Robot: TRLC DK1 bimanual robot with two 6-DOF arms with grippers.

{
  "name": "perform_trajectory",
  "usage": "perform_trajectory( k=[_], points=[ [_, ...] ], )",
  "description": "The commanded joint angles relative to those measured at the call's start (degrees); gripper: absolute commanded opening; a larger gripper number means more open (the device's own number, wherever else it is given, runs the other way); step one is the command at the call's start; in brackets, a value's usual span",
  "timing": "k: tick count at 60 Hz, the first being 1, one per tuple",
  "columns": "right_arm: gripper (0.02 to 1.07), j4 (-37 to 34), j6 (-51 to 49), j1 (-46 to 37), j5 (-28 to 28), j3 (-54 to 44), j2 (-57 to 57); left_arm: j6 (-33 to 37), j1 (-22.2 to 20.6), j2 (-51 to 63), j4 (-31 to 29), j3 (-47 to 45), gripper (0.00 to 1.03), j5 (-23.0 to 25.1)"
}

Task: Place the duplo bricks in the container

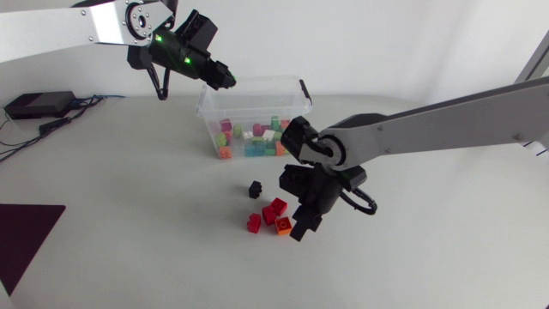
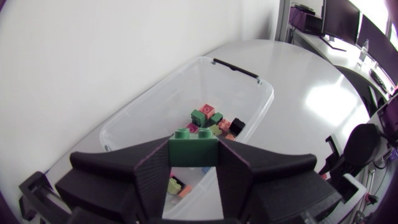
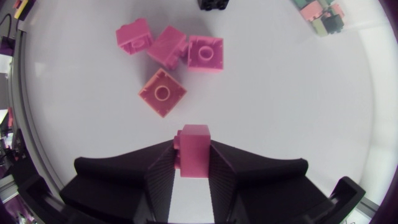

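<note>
A clear plastic container [image 1: 296, 93] stands at the back of the table with several coloured duplo bricks [image 1: 249, 142] inside. My left gripper [image 1: 225, 79] hangs over its left rim, shut on a green brick [image 2: 193, 149]; the container [image 2: 264, 93] lies below it. Near the table's middle, my right gripper [image 1: 302, 228] is low over the surface, shut on a reddish brick [image 3: 194, 151]. Just left of it lie several loose red bricks [image 3: 162, 92], seen in the head view as a cluster [image 1: 276, 210]. A black brick [image 1: 255, 188] sits beyond them.
A dark mat [image 1: 21, 240] lies at the left front corner. A black box with cables [image 1: 39, 104] sits at the far left. The right arm's links [image 1: 429, 129] stretch across the table's right half.
</note>
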Motion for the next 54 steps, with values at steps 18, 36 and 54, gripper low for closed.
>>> perform_trajectory(
  k=[18, 36, 54],
  points=[
    [0.22, -3.78, 0.43, -0.57, -1.56, 4.65, -6.20, -6.13, 1.83, 4.49, 5.75, 5.22, 0.39, 0.30],
    [0.22, -4.40, 0.70, -1.45, -2.61, 5.97, -8.57, -7.62, 2.09, 7.04, 6.98, 8.47, 0.81, -0.93],
    [0.22, -4.22, 2.72, -3.47, -4.72, 12.92, -9.45, -7.44, 2.09, 2.21, 8.21, 3.55, 0.99, -1.19]
  ],
)
